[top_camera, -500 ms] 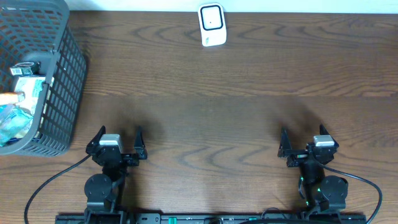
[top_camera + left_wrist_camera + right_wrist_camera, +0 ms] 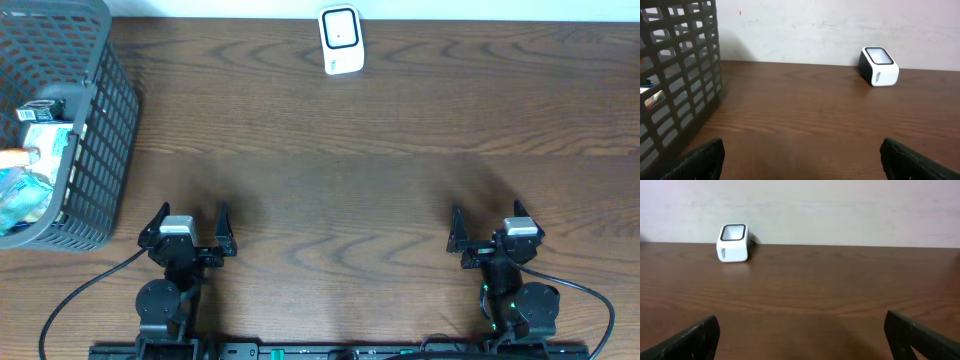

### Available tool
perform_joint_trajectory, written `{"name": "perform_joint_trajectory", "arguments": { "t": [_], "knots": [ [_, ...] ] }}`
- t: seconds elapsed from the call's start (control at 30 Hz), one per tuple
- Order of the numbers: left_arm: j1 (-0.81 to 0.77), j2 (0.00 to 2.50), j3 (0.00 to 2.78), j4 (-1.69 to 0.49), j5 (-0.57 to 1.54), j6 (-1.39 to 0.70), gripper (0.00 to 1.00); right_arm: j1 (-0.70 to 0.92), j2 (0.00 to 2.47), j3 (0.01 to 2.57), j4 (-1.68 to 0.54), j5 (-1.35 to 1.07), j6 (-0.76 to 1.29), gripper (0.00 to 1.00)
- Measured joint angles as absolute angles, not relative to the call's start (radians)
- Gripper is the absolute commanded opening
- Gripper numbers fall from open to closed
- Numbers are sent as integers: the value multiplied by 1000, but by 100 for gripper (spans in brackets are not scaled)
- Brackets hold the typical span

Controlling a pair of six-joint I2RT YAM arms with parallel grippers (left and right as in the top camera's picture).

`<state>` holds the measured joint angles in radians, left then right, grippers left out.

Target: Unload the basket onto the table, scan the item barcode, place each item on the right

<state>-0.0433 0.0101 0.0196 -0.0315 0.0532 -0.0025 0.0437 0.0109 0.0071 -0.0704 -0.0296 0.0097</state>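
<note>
Not started - no item picked up, nothing scanned. Items [image 2: 40, 135] lie in the grey basket [image 2: 110, 100] at 9 o'clock on the desk [image 2: 330, 170]. The white scanner [image 2: 340, 40] stands at 12 o'clock, well apart from both arms. Left claw [image 2: 191, 218] at 7 o'clock, right claw [image 2: 486, 222] at 5 o'clock - both spread fully wide, holding nothing, touching nothing. Left to do, by my read: reach into the basket, grab an item, show its barcode to the scanner.

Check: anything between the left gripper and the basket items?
Only the basket's grid wall; the items lie inside it. Nothing else visible, so the left gripper likely has to go in over the rim.
</note>
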Motion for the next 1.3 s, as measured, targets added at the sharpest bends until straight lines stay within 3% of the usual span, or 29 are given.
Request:
{"name": "perform_joint_trajectory", "arguments": {
  "t": [1.3],
  "knots": [
    [-43,10,20,-25,64,-22,98,44,11,7,-70,-30,10,99]
  ]
}}
